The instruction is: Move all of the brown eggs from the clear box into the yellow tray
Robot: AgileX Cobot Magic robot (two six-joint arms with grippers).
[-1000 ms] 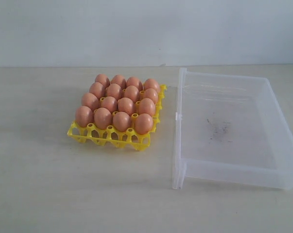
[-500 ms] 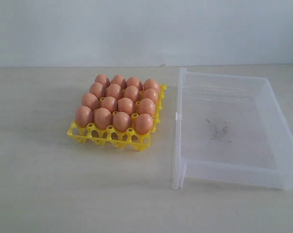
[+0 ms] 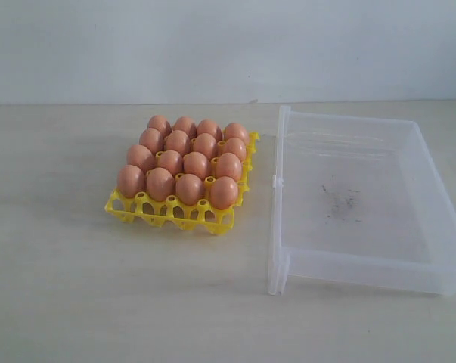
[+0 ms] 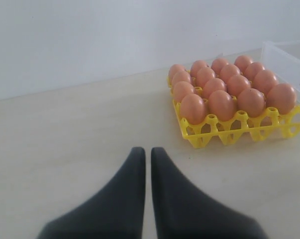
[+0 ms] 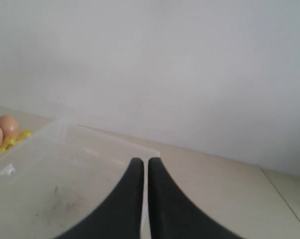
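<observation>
Looks like we're basically done here. All sixteen brown eggs (image 3: 184,159) sit in the yellow tray (image 3: 167,215), every cup filled, and in the exterior view the tray is at about 9 o'clock from the clear box (image 3: 364,266), just beside its wall. The box holds nothing but dark smudges on its floor. If we had to lift an egg again, we'd treat it as light, rigid but crackable, and smooth enough to squirt out, so we'd pinch gently across the widest part, coming straight down. The left gripper (image 4: 148,152) has its fingers pressed together on nothing, with the tray out ahead and well apart. The right gripper (image 5: 142,162) is likewise closed and empty and is held back in front of the box — the eggs lie off past its wall.
</observation>
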